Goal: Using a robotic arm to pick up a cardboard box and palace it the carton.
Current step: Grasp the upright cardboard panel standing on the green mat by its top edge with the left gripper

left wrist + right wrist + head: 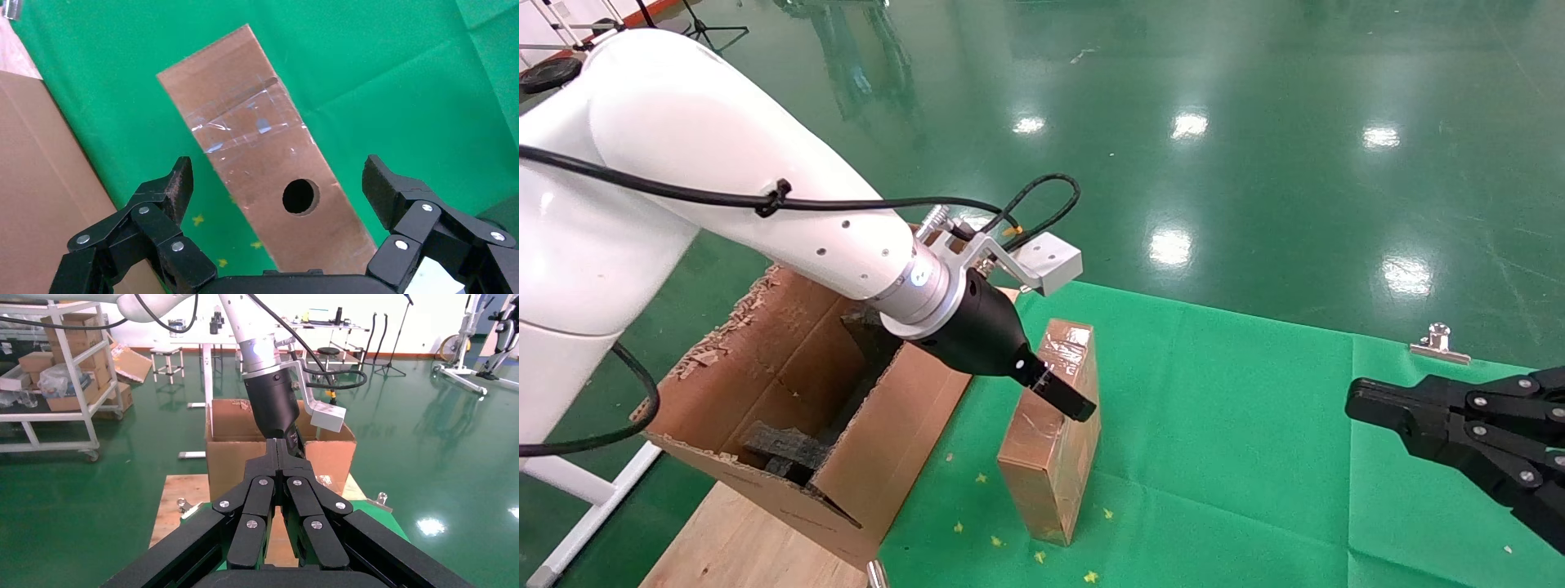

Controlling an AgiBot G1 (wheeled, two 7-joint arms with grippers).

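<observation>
The small taped cardboard box [1050,441] lies on the green cloth [1238,425], its round hole facing up in the left wrist view [245,122]. The white robotic arm's left gripper [1065,398] is open just over the box. In the left wrist view its jaws [278,184] stand wide, one on each side of the box near the hole, not touching it. The large torn carton [789,392] with black foam [780,449] inside stands just left of the box. My right gripper [1365,406] is shut and empty at the right edge, also in its own view [282,450].
The cloth covers a wooden board [740,539] whose bare part carries the carton. Metal clips hold the cloth at the far right [1440,341] and the front edge [875,573]. Shiny green floor lies beyond. Shelves and stands show far off in the right wrist view.
</observation>
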